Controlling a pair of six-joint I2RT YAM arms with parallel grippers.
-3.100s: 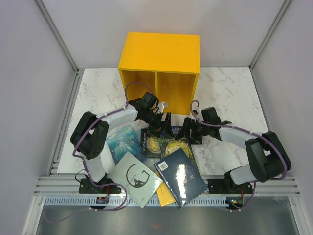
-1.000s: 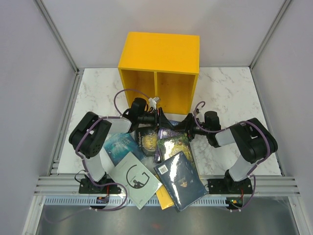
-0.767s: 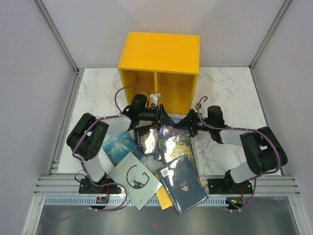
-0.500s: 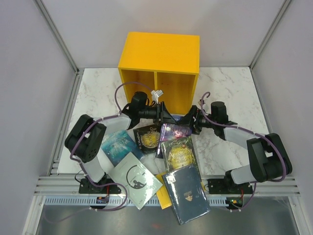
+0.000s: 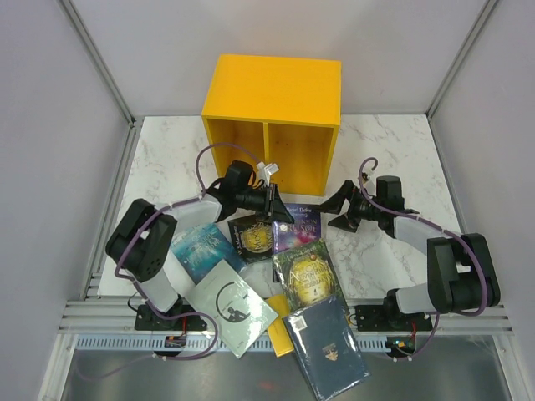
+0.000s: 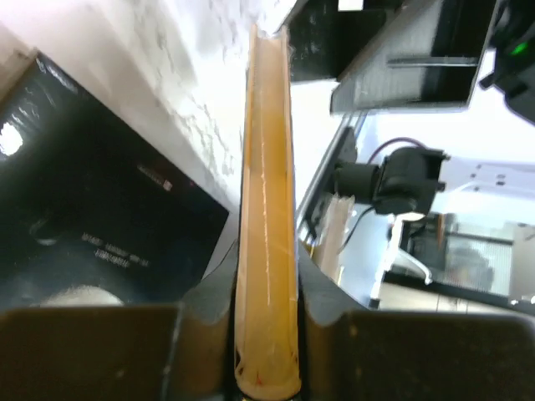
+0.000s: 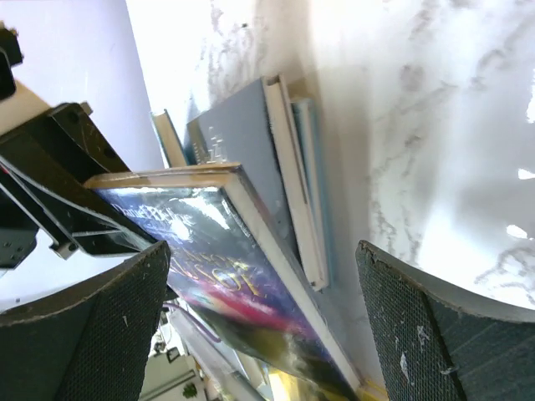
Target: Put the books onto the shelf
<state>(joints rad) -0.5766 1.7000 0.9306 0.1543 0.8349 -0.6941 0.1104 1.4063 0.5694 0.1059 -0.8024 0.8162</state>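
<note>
One purple book (image 5: pixel 301 227) is clamped by its edge in the left end effector (image 5: pixel 280 210).

Marble table (image 5: pixel 393 142), yellow shelf (image 5: pixel 272 92), books (image 5: pixel 227 305)

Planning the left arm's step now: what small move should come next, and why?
Probably a slight lift. The left gripper has its fingers closed on the purple book's edge, the right gripper is open and clear of it, and the book lies among the other books. Raising it should free it for the shelf.
</note>
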